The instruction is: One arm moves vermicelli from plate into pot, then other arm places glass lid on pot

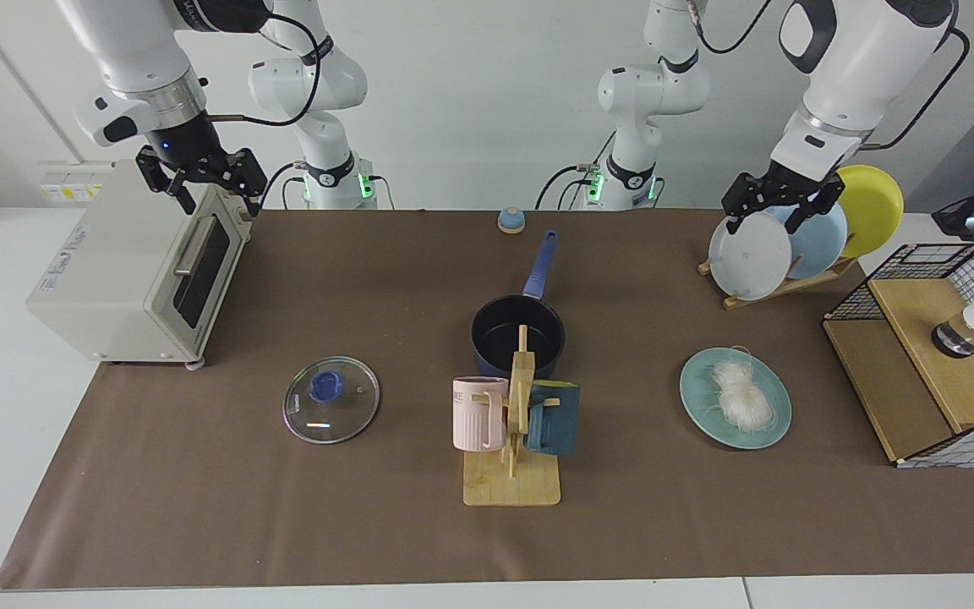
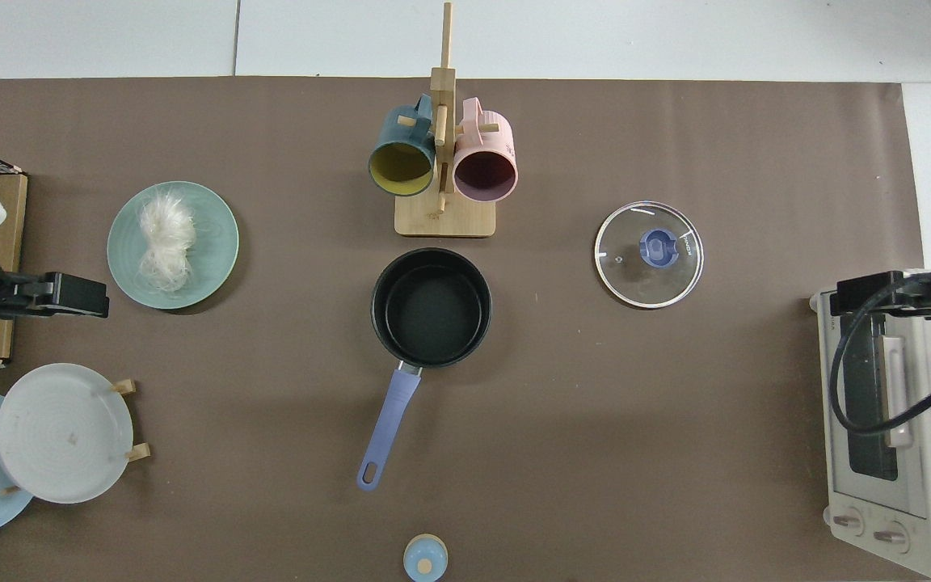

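Observation:
The vermicelli (image 1: 741, 396) (image 2: 165, 239) lies as a loose white bundle on the teal plate (image 1: 701, 382) (image 2: 219, 242). At the table's middle stands the dark pot (image 1: 504, 334) (image 2: 431, 307), empty, its blue handle pointing toward the arm bases. The glass lid (image 1: 331, 399) (image 2: 648, 255) lies flat on the mat, blue knob up. My left gripper (image 1: 770, 218) (image 2: 69, 295) hovers open in front of the plate rack, high above the plate. My right gripper (image 1: 218, 203) (image 2: 861, 293) hangs open over the toaster oven's top edge, far from the lid.
A wooden mug tree (image 1: 514, 440) with a pink mug (image 1: 478, 414) and a dark blue mug (image 1: 553, 419) stands right in front of the pot. Toaster oven (image 1: 136, 271), plate rack (image 1: 783, 245), wire-and-wood shelf (image 1: 935, 355), and a small blue knob-like object (image 1: 511, 220) ring the mat.

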